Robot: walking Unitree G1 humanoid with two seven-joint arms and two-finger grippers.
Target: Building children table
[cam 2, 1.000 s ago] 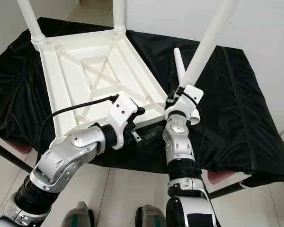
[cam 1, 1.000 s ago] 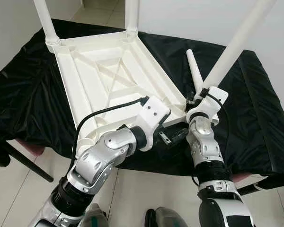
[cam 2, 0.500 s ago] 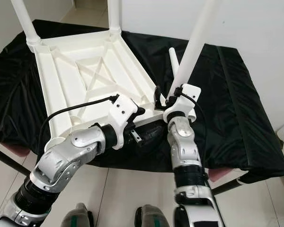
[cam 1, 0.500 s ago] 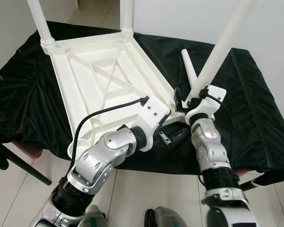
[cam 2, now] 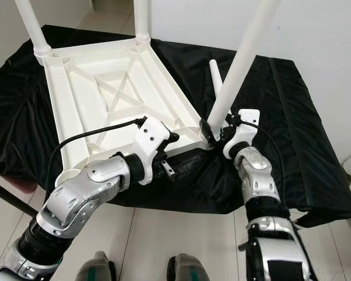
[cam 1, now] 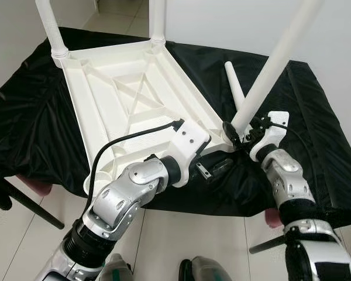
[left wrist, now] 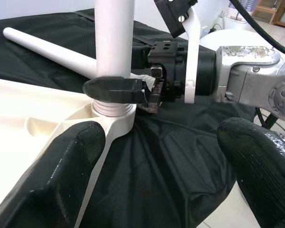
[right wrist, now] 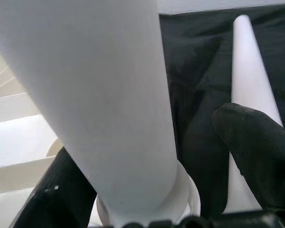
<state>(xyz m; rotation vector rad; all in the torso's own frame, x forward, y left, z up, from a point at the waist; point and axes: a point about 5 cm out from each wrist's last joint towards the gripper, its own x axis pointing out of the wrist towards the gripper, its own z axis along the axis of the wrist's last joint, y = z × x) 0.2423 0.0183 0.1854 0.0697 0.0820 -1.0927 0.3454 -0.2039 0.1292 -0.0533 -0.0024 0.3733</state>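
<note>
On the black-draped bench [cam 1: 316,146] the white child's tabletop [cam 1: 128,99] lies upside down, ribbed underside up. Two legs [cam 1: 50,26] stand in its far corner sockets. A third leg [cam 1: 275,61] rises upright from the near corner socket [left wrist: 111,110] on the robot's right. The right gripper [cam 2: 213,130] has its fingers [left wrist: 115,89] set around the foot of this leg just above the socket collar; they stand open around it, and the right wrist view shows a dark finger on each side of the white tube. Whether the leg is fully seated I cannot tell, though it stands straight like the far pair.

The left gripper [left wrist: 161,171] hovers near the same corner, low at the bench edge, its fingers [left wrist: 69,166] spread wide and holding nothing. A fourth leg [cam 1: 237,88] lies loose on the cloth just beyond the third one, and the near left corner has no leg.

So the job seems past halfway: two legs done, one going in, one left, then turning the table upright.
</note>
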